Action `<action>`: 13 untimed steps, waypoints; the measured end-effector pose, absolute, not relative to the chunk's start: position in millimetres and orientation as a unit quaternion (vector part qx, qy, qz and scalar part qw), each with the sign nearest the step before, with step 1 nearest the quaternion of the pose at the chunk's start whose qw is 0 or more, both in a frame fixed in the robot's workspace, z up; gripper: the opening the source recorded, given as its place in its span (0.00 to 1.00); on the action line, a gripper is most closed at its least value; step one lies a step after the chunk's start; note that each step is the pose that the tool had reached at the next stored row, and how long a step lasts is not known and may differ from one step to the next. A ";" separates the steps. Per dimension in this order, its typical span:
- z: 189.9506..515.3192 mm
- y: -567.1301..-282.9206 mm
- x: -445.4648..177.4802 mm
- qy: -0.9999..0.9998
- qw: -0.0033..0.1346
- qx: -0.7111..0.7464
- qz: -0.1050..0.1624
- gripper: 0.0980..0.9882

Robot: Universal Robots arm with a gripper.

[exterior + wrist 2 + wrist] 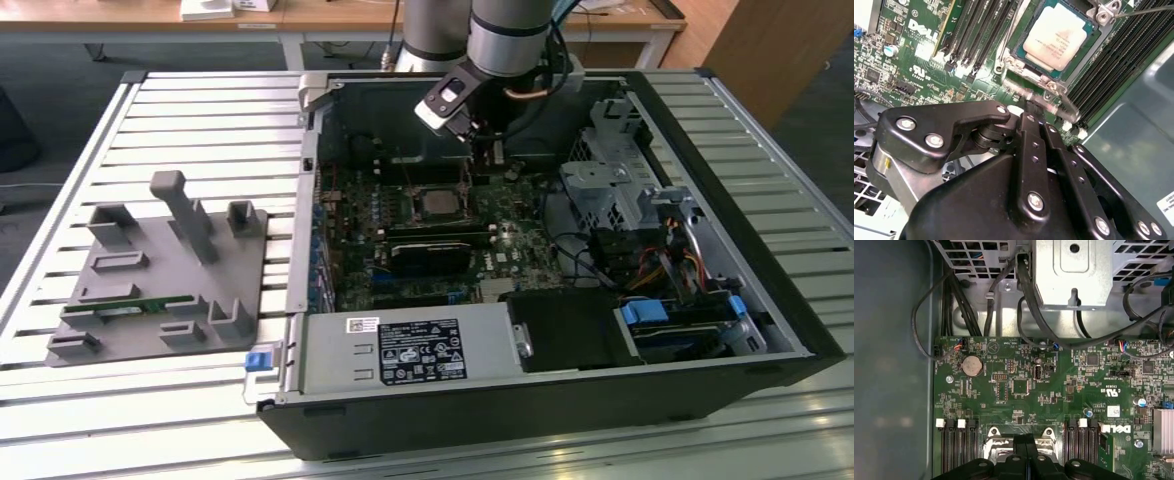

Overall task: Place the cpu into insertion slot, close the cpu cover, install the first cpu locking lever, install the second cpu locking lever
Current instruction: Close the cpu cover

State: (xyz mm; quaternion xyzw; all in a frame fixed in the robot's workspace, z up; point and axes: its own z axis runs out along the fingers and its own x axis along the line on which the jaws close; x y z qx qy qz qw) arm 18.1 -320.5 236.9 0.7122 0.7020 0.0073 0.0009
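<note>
The cpu [1056,37] lies flat in the insertion slot [1006,62] on the green board, its pale metal top facing up. The cpu cover [1031,64] stands open at the socket's edge. A thin lever rod [1149,8] runs off from a screw tab at one corner of the socket. My gripper [1030,107] is shut, and its black fingertips sit right at the socket's edge by a silver hinge piece. I cannot tell whether they pinch anything. From outside, the gripper [470,135] hangs inside the case just behind the insertion slot [438,203]. The fingertips [1024,440] meet over the silver socket edge.
Long black memory slots [979,35] flank the socket on both sides. A metal drive cage [607,190] and cables fill the case at the exterior view's right, and the power supply [400,350] sits in front. A grey fixture plate [160,270] lies on the slatted table at the left.
</note>
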 end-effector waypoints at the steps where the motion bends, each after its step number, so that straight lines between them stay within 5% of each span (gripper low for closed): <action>1: 236.8 -320.5 17.5 0.702 0.001 0.712 0.007 0.01; 13: 233.5 -320.8 10.8 0.702 0.001 0.712 0.007 0.01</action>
